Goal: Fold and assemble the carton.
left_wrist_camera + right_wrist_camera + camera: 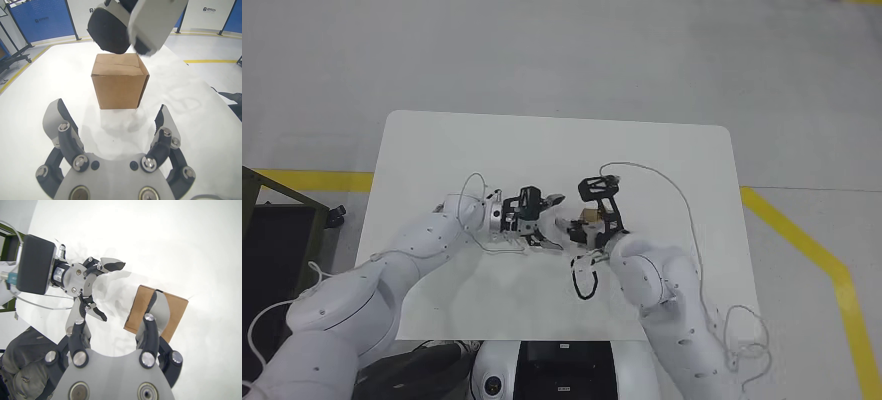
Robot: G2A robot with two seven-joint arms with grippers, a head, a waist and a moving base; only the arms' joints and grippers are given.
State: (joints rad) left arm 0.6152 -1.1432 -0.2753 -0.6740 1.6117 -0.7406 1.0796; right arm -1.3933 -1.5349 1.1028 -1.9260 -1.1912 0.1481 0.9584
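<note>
From above, the left gripper (111,110) sits low over the white table (542,140), spread wide and empty, facing the small brown carton (118,89) just off at its 3 o'clock. The carton stands closed and upright near the table's middle. Over it hangs the right gripper (115,299), wide open and holding nothing, with one of its fingers (160,306) across the top; I cannot tell if it touches.

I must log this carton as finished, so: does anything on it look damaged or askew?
Yes. The carton has a jagged crease or tear running across its top face. One side seam also gapes slightly instead of lying flush. Otherwise it stands upright and square.
</note>
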